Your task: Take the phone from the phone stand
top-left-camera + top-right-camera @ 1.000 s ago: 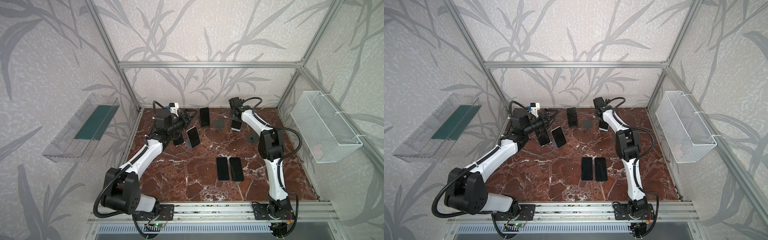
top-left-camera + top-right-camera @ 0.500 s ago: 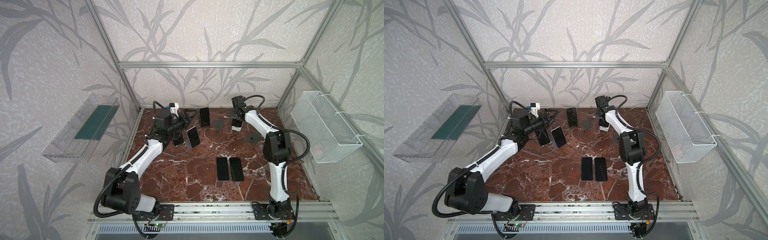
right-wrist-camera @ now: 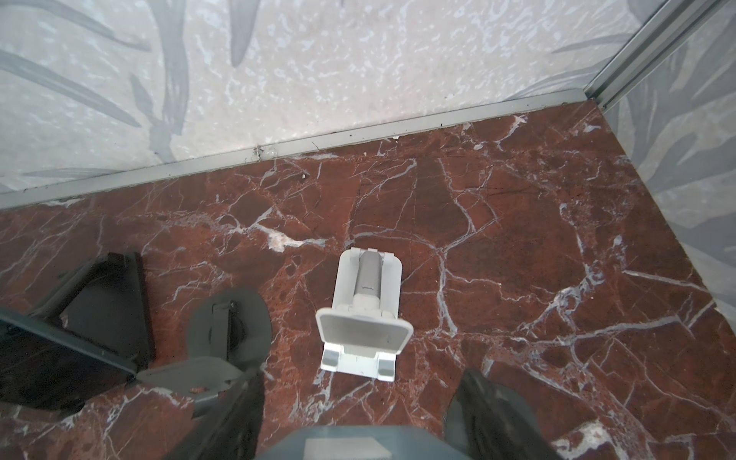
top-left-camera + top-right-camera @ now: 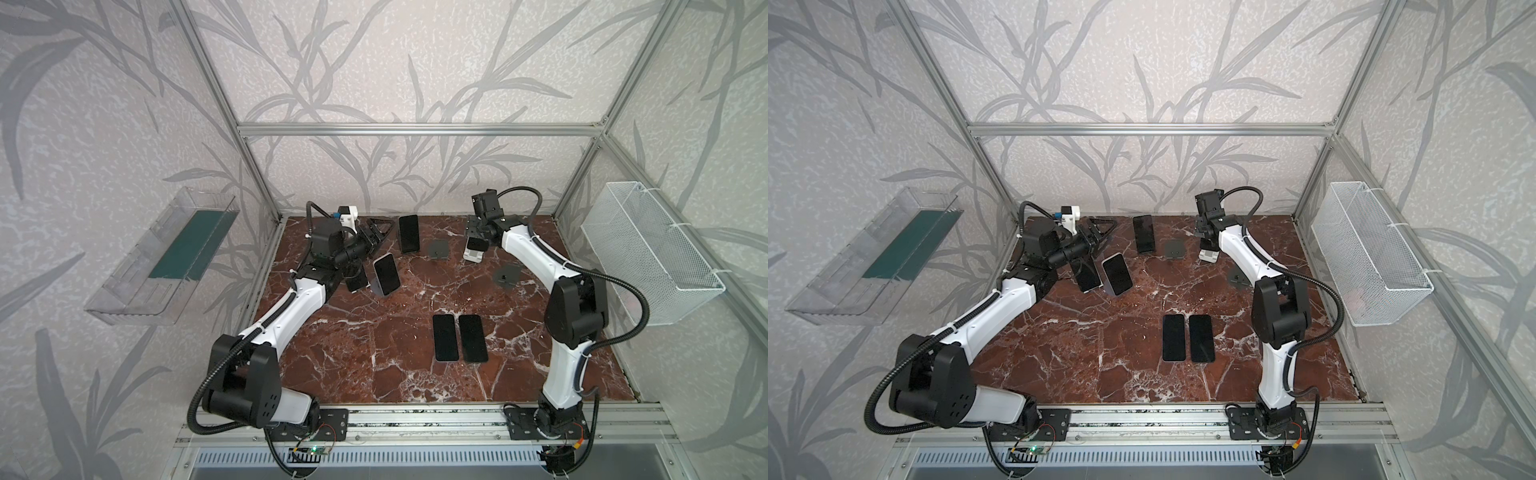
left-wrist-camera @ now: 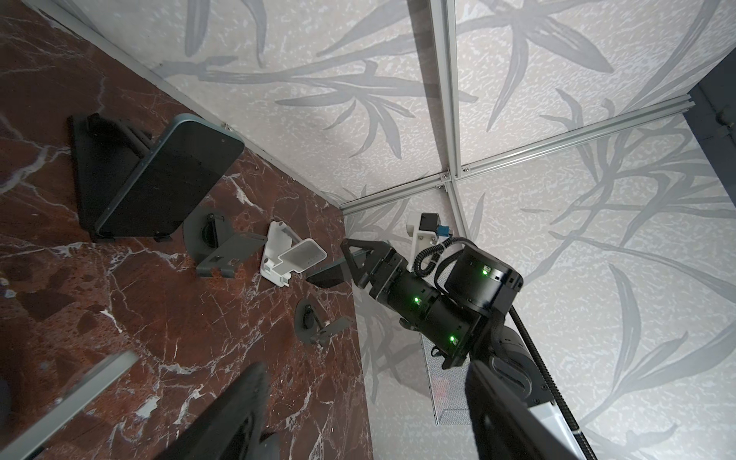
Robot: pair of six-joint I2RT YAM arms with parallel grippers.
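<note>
My right gripper [image 3: 360,394] is shut on a dark phone [image 3: 350,442], whose grey edge shows between the fingers. In the left wrist view that phone [image 5: 328,275] sticks out of the right gripper as a dark slab. It hangs above the empty white phone stand [image 3: 364,318], which in both top views sits at the back right [image 4: 473,253] under the right gripper [image 4: 475,239]. My left gripper [image 5: 366,382] is open with nothing between its fingers. It hovers at the back left [image 4: 380,232].
Three phones lean on stands at the back left [image 4: 408,233] [image 4: 386,274] [image 4: 357,279]. Two phones lie flat mid-table [image 4: 445,337] [image 4: 473,338]. Two empty grey stands [image 4: 438,250] [image 4: 508,276] flank the white one. A wire basket [image 4: 648,257] hangs on the right wall, a clear tray [image 4: 166,257] on the left.
My right gripper has lifted up and back off the white stand with the phone in it. The left arm has not moved.
</note>
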